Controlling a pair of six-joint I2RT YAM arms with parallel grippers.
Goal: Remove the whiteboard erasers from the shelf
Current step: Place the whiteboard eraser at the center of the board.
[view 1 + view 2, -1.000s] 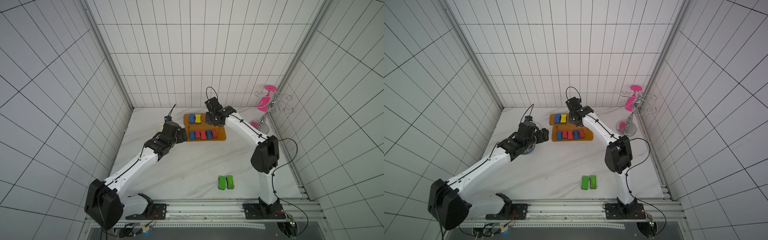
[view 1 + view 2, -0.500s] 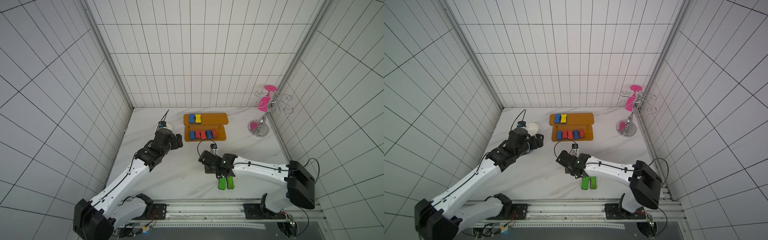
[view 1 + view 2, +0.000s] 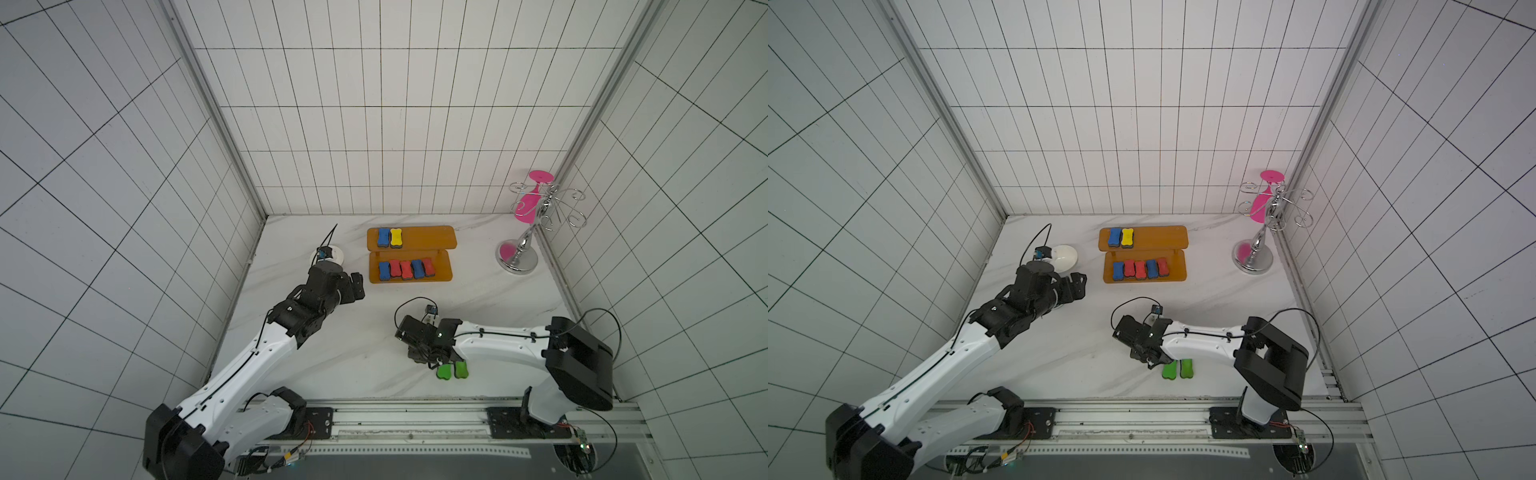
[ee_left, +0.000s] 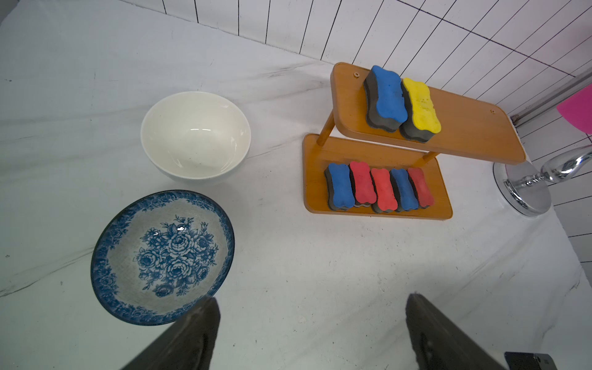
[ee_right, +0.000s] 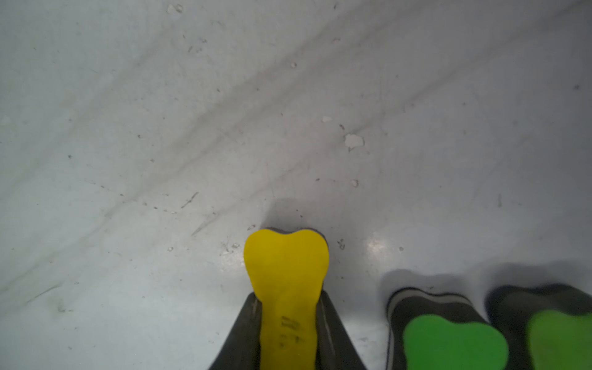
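Nearest the front, the right gripper (image 5: pixel 288 296) pinches a yellow eraser (image 5: pixel 286 256) by its narrow waist. It is down at the table (image 5: pixel 160 128), just beside 2 green erasers (image 3: pixel 444 371), likely so that it joins their row. I cannot tell whether it touches down yet. Farther back, the left gripper (image 4: pixel 310 302) hovers empty with its jaws wide, facing the shelf (image 4: pixel 474 134), probably lined up for a pick. The shelf holds 7 erasers (image 4: pixel 382 189): 2 on top, 5 below.
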